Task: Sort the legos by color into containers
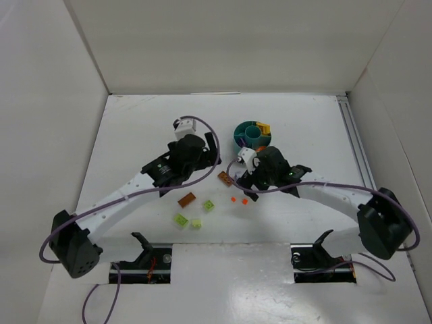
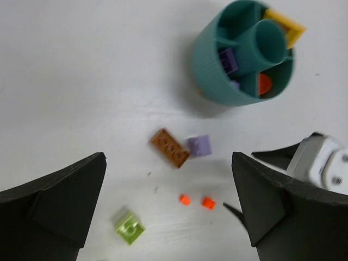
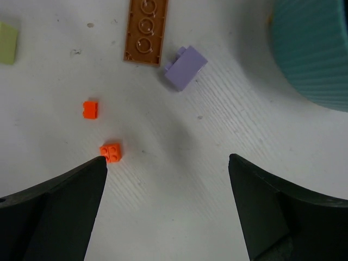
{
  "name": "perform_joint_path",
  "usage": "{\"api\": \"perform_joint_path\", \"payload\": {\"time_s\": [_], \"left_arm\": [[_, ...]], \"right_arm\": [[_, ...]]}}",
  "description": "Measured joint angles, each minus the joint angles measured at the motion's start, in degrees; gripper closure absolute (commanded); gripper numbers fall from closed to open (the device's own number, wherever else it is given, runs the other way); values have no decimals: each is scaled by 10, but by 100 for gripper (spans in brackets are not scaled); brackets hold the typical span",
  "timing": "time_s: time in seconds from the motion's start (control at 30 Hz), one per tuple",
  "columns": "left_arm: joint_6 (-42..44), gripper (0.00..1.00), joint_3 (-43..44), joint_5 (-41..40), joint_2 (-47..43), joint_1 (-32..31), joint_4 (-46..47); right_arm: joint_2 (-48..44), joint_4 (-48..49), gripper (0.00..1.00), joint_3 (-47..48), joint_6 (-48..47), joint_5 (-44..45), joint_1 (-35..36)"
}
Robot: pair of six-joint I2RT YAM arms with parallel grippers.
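The dark fingers [image 3: 60, 212] of the right hand [image 3: 167, 163] fill the bottom corners of its wrist view, spread wide and released, holding nothing, low over the white table [image 3: 179, 217]. One tiny orange-red brick [image 3: 111, 152] lies just beside the tip of the finger on the left of that view, and a second orange-red brick [image 3: 91, 109] lies a little beyond it, the two apart. Further on, a lilac brick [image 3: 186, 68] sits just beside the end of a flat brown plate [image 3: 145, 30] with three studs showing; whether they touch is hard to tell. The ribbed wall of the teal dish [image 3: 312, 49] rises in the upper right corner of that view, near the lilac brick but apart from it. The left hand [image 2: 167, 160] hangs higher above the same group, its fingers also wide apart and empty, with the right arm's white camera housing [image 2: 322, 163] just beside one finger. From there the dish is seen from above: an orange-yellow piece [image 2: 285, 24] pokes over the rim of one compartment, a lilac piece [image 2: 228, 58] lies in another, and an orange-red piece [image 2: 264, 83] in a third, all around the central cup [image 2: 269, 41]. A lime green brick [image 2: 129, 227] lies on the table nearer the arm bases. In the top view a second brown brick [image 1: 187, 199] lies to its left, with two more lime green bricks [image 1: 180, 219] side by side closer to the bases
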Motion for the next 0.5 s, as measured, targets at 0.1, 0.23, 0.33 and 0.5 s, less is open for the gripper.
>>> {"api": "perform_joint_path", "payload": {"time_s": [0.1,0.23,0.33,0.5], "left_arm": [[-52,1,-72,-19,-56,3,-40],[-113,1,-150,-23,-108,6,-99],[-147,1,-189,-21,-158,6,-129],[-186,1,-208,-21,-235,6,-157]], "right_arm": [[63,22,7,8,30,9,10],[132,46,8,33,52,28,14],[173,70,9,53,63,35,17],[216,100,28,68,79,51,21]]}}
